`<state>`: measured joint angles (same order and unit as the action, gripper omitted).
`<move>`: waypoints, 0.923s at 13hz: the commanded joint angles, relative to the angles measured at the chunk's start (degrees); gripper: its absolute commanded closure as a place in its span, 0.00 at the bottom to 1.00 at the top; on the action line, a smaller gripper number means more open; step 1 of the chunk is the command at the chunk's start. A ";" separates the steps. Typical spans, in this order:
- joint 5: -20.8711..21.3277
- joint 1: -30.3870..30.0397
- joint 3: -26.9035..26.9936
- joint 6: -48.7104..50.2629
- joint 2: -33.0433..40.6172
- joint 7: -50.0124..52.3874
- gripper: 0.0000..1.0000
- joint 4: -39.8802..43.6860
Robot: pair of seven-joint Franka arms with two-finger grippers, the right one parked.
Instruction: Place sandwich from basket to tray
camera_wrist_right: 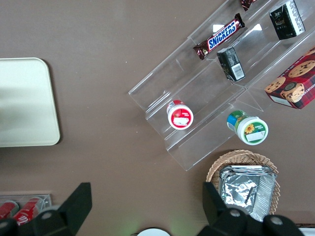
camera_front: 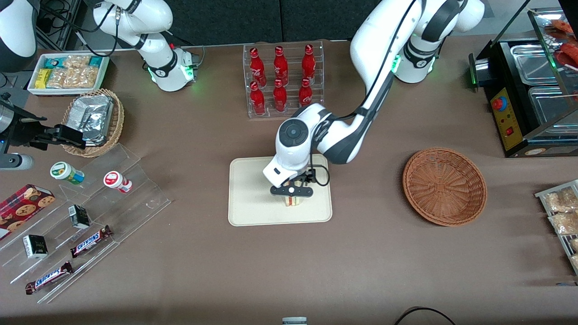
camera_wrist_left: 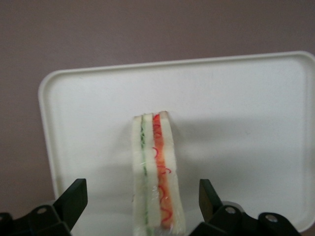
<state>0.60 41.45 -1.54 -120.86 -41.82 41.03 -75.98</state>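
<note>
On the tray you have the sandwich standing on edge, below the fingers of the gripper. The fingers are spread wide, with a clear gap to the bread below. The basket sits well apart, toward the working arm's end.

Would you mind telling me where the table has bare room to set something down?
Free: the brown stretch between the tray and the basket, and the strip nearer the front camera than both. Crowded: the parked arm's end, with the acrylic steps. The gripper, jaws open, is above the sandwich on the tray.
</note>
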 commanded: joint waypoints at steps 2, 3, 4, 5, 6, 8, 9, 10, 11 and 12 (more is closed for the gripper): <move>0.10 -5.49 -0.13 6.51 11.90 -0.07 0.00 -7.40; 0.02 -7.16 -0.13 6.17 15.15 -0.94 0.00 -10.74; -0.07 -9.18 -0.21 6.16 18.58 -3.21 0.00 -13.82; -1.20 -11.29 -0.21 6.08 22.44 -6.45 0.00 -18.11; -2.61 -13.31 -0.21 5.90 26.13 -10.23 0.00 -22.24; -4.98 -18.66 -0.21 5.99 32.99 -19.18 0.00 -29.89; -6.56 -21.56 -0.13 6.33 36.77 -24.02 0.00 -33.67; -6.84 -23.77 -0.13 6.69 39.94 -27.20 0.00 -36.75; -6.84 -26.75 -0.04 7.73 42.84 -29.66 0.00 -39.22; -6.84 -29.73 -0.04 11.05 45.39 -32.13 0.00 -39.94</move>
<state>-5.22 16.26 -0.83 -112.49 -4.06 13.39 -109.80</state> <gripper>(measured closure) 0.000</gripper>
